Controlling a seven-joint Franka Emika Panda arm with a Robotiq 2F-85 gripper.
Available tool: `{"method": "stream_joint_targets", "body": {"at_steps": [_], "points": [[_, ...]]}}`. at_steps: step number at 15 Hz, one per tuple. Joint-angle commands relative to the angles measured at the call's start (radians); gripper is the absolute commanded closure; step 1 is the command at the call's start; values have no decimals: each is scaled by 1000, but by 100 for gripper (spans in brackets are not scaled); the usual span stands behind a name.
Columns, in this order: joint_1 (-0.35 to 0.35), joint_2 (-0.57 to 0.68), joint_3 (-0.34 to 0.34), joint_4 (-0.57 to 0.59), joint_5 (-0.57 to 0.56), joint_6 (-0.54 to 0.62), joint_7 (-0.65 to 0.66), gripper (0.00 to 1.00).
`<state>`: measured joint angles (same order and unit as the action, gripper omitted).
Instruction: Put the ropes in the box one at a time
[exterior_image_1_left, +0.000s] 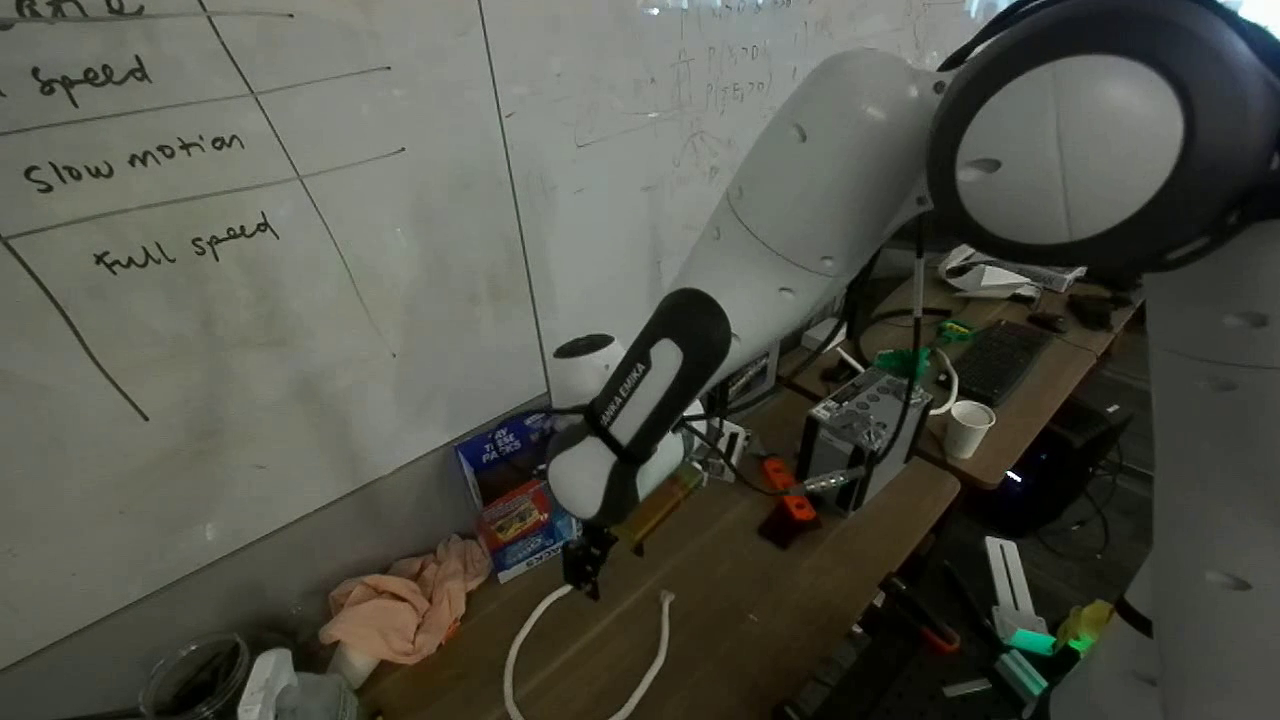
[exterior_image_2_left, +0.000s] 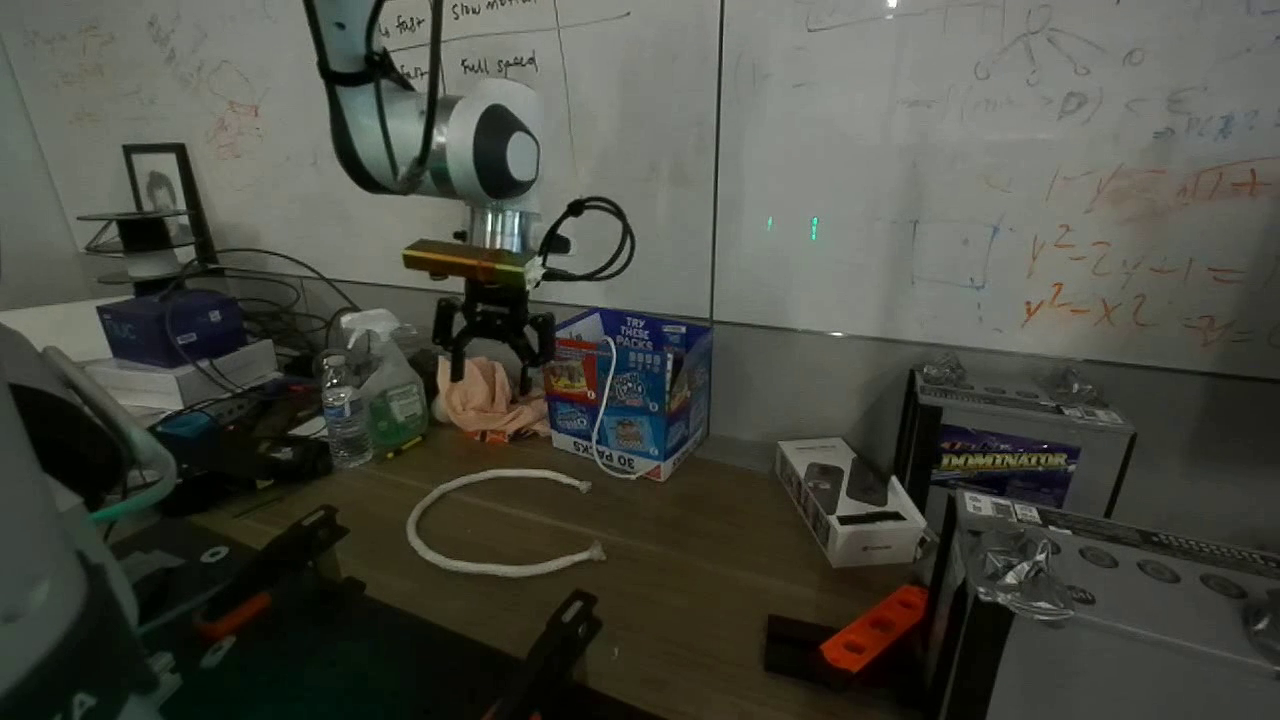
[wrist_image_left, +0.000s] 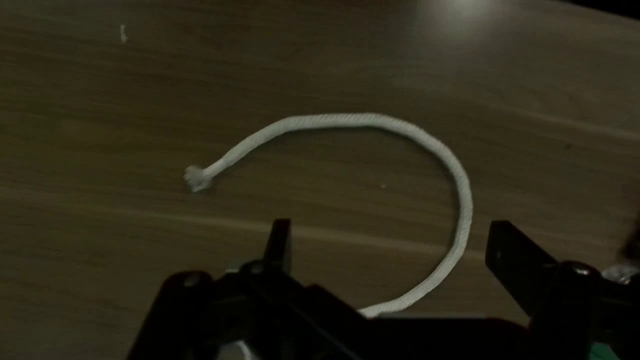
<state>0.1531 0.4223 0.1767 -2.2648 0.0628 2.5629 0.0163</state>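
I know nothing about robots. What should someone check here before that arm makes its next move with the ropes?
1. Gripper open and empty: ok; its fingers stand apart, holding nothing.
2. Curved rope free to grab: ok; it lies on the table with nothing seen on top.
3. Gripper low enough to grasp: not ok; it hovers above the table.
4. Gripper lined up: cannot tell; the wrist view shows rope between the fingers, but not how far below.
5. Box open: ok; its opening shows in an exterior view.
6. Hanging rope fully in: not ok; part hangs outside, down the front.
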Motion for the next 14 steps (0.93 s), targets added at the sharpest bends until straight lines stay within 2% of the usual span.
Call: {"method": "stream_joint_targets", "body": {"at_steps": [1,4,7,11,14], "points": [[-46,-57,113,-194,129,187,-128,0],[-74,1,214,-249,214,331,-174,0],[-55,83,253,-251,195,449,-136,0],[45,199,194,-219,104,585,-76,0],[191,285,79,-178,40,674,-30,0]]}}
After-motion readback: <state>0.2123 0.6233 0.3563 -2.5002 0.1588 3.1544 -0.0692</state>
